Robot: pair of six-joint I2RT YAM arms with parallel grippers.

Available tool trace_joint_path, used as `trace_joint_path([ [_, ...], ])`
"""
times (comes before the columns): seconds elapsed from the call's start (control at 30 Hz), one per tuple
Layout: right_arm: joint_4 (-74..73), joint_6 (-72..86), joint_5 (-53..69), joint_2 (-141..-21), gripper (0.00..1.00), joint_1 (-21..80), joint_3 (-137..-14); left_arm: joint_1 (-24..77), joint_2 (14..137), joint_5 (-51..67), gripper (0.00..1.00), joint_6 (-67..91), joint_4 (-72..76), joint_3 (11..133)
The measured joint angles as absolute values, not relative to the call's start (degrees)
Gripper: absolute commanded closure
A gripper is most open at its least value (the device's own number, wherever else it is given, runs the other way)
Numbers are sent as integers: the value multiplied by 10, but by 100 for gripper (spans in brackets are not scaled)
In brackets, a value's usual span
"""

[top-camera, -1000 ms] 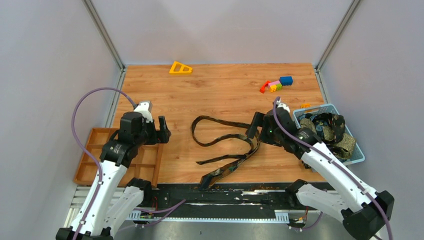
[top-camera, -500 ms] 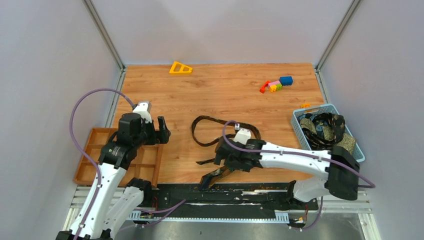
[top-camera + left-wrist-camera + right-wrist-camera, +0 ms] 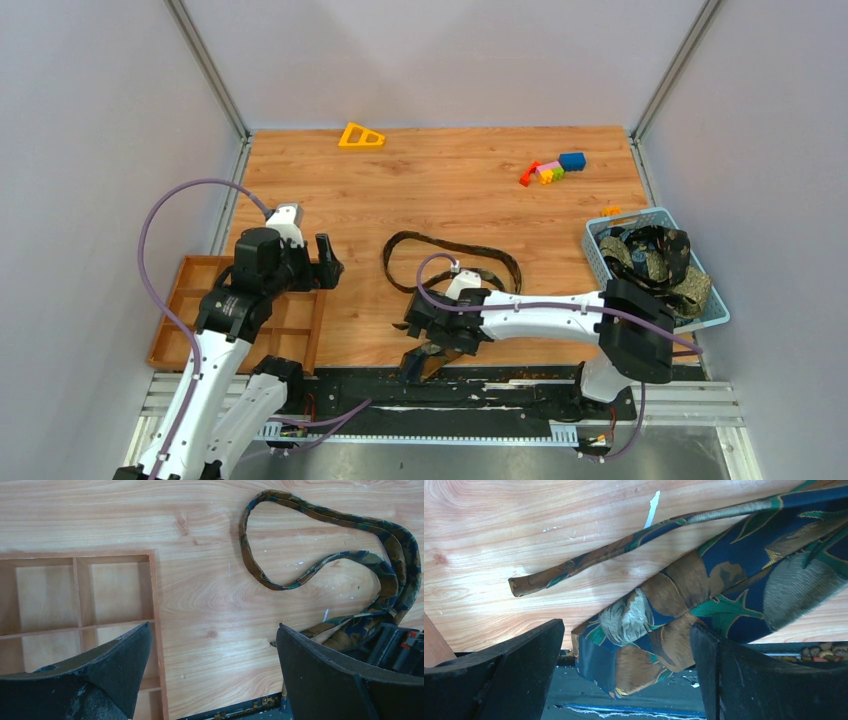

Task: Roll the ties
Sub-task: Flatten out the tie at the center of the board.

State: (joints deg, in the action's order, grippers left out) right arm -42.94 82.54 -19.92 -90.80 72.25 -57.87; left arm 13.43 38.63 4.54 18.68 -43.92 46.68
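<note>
Right gripper (image 3: 626,630): jaws fully spread, nothing clamped. It sits low at the near edge of the table (image 3: 450,180), straddling the wide end (image 3: 664,625) of the tie (image 3: 450,245). The fabric lies between the two fingers; the finger on the right of the wrist view is just beside the cloth, contact can't be confirmed. The other finger is clear of it.

The wide end hangs over the table edge onto the black rail (image 3: 520,385). The narrow tip (image 3: 539,582) lies flat on the wood just beyond the wide end, apart from both fingers. From there the tie runs away from the gripper in a loose loop across the middle of the table, unrolled.

Left gripper (image 3: 214,630): jaws also wide apart, holding nothing. It hovers above the table, over the right edge of the wooden tray (image 3: 154,605). The loop of the tie (image 3: 244,535) is off to its right, well apart from its fingers.

In the top view the right gripper (image 3: 425,340) is near-centre and the left gripper (image 3: 325,255) is left of the loop.

Other ties (image 3: 660,260) are bunched in the blue basket (image 3: 715,315) at the right edge. Toy blocks (image 3: 552,168) are far right and a yellow triangle (image 3: 361,136) is at the far edge.
</note>
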Motion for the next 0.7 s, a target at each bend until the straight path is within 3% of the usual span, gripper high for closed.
trace_joint_path([
  [0.47, -428, 841, -201, -912, 0, 709, -607, 134, 380, 56, 0, 186, -439, 467],
  [0.7, -413, 901, -201, -805, 0, 747, -483, 134, 381, 57, 0, 186, -439, 467],
])
